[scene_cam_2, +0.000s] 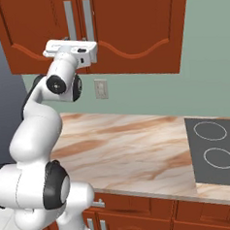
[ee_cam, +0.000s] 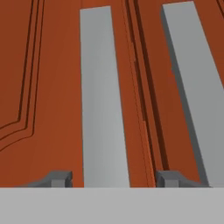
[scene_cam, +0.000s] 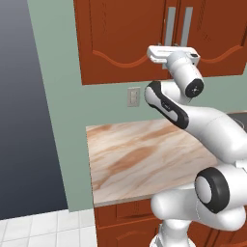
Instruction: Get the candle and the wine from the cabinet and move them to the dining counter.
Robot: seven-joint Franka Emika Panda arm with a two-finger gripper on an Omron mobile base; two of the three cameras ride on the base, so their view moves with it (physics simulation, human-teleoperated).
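Reaching up, the robot's gripper (ee_cam: 113, 178) is right at the closed cabinet (scene_cam: 120, 43). Its two fingers (ee_cam: 59, 178) stand apart, one on each side of the left silver handle (ee_cam: 104, 96), not squeezing it. The other handle (ee_cam: 194, 87) is just beside. Below lies the marble counter (scene_cam_2: 139, 149) with a stovetop (scene_cam_2: 217, 151).

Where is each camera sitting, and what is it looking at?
Left base view: behind the arm on its left, facing the cabinet and wall counter; the white arm rises at lower right.
Right base view: behind on the right, same cabinet, counter and stovetop; the arm rises at lower left.
Hand view: on the hand, close against the cabinet door; the gripper straddles the left handle.
Both base views share cabinet, counter and outlet.
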